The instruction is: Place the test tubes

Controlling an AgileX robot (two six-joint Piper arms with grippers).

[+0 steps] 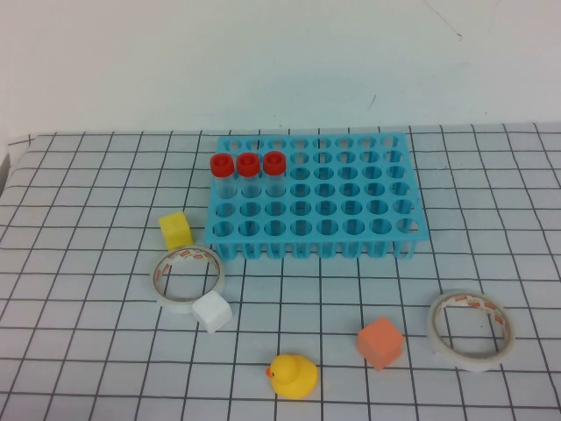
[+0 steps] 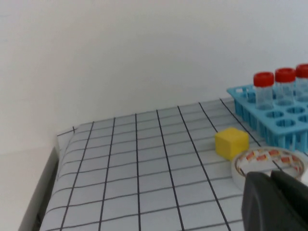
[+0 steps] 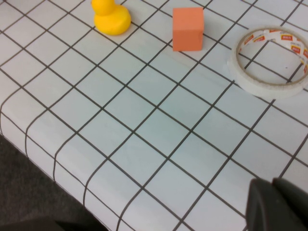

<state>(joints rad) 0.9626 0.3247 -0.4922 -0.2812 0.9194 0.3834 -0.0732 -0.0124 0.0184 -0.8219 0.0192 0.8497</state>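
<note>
Three clear test tubes with red caps (image 1: 249,174) stand upright side by side in the left part of the blue rack (image 1: 368,230), in its second row from the back. The left wrist view shows the same tubes (image 2: 284,86) in the rack (image 2: 250,108). Neither arm appears in the high view. My left gripper (image 2: 270,179) is shut and empty, hovering near the table's left side, close to a tape roll (image 2: 269,163). My right gripper (image 3: 269,186) is shut and empty above the table's front edge.
Left of the rack lie a yellow cube (image 1: 175,229), a tape roll (image 1: 188,278) and a white cube (image 1: 211,311). At the front are a yellow duck (image 1: 292,376), an orange cube (image 1: 380,343) and a second tape roll (image 1: 471,329). The table edge (image 3: 43,154) is close.
</note>
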